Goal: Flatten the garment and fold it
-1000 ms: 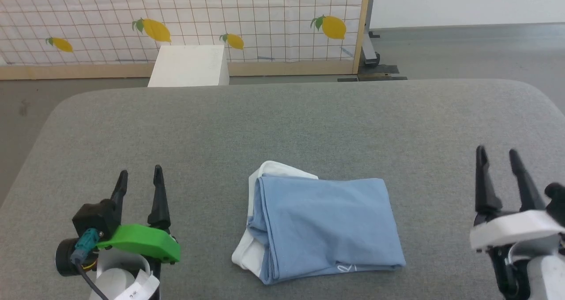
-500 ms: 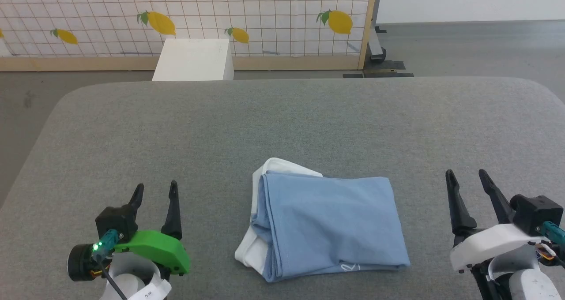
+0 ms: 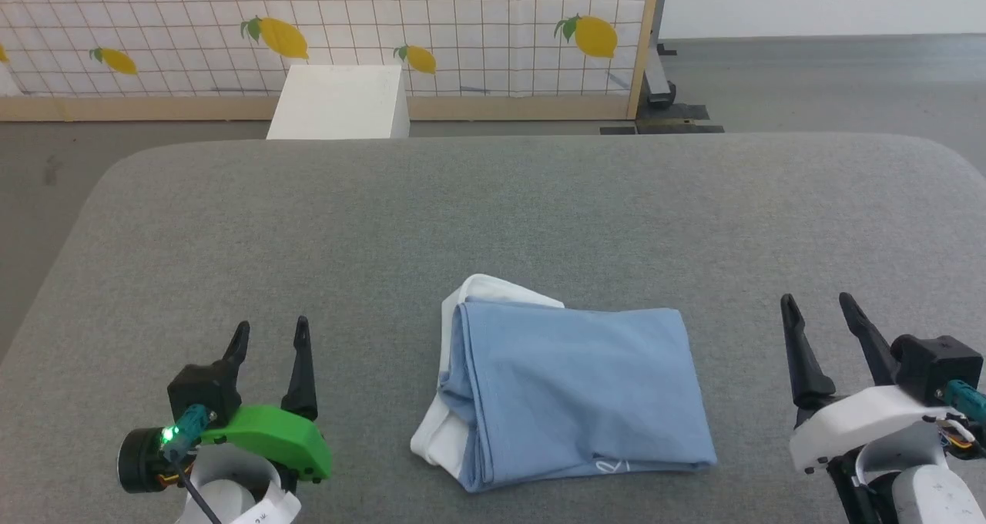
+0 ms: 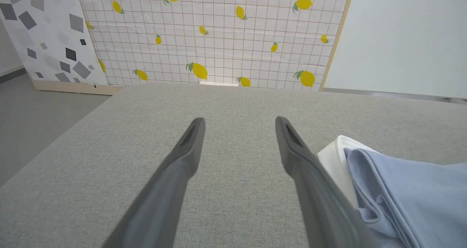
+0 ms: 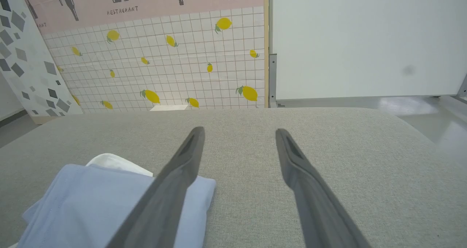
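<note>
Light blue soft polo shirt, white collar showing: lies folded into a compact rectangle by the near edge of the grey fabric tabletop, midway along. We judge the folding done, bar tidying. Left claw and right claw flank it, both released, empty, clear of the cloth. Beyond the far edge: white box, lemon-print panel; neither obstructs.

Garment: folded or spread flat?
Folded. The garment lies as a compact rectangle, layered edges stacked along its left side, white fabric peeking out behind.
</note>
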You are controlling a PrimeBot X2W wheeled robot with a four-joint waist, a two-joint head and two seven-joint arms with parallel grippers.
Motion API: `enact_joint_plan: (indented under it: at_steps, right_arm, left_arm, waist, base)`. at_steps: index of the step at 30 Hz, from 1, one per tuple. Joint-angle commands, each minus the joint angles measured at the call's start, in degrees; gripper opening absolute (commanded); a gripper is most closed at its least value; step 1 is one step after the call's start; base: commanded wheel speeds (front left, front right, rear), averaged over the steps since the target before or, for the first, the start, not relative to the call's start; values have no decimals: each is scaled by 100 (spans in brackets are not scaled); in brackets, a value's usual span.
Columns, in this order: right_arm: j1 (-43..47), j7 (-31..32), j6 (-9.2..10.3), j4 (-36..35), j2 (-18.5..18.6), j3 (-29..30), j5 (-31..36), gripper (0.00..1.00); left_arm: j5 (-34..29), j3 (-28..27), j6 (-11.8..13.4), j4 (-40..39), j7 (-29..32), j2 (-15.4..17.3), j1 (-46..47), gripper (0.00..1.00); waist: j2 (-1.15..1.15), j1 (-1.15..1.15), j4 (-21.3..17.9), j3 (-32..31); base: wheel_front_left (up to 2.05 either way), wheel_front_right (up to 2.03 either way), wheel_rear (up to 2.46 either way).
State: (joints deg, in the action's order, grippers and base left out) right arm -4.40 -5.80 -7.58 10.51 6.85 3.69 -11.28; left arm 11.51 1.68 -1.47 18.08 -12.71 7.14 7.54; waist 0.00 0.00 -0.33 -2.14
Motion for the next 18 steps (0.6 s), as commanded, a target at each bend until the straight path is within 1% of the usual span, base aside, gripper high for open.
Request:
enact_joint_plan:
  at_steps: [1,18]
  right_arm:
    - [-61,29,9,5,7,12,47,100]
    - [-104,116,9,-16,-8,20,37,100]
  left_arm:
    - [-15,8,26,0,-28,34,-82,100]
    - [83,75,78,-51,7,76,-94,100]
  waist:
    - [0,0,-2,9]
    - [0,0,9,53]
  base:
    - [0,0,0]
    - [0,0,0]
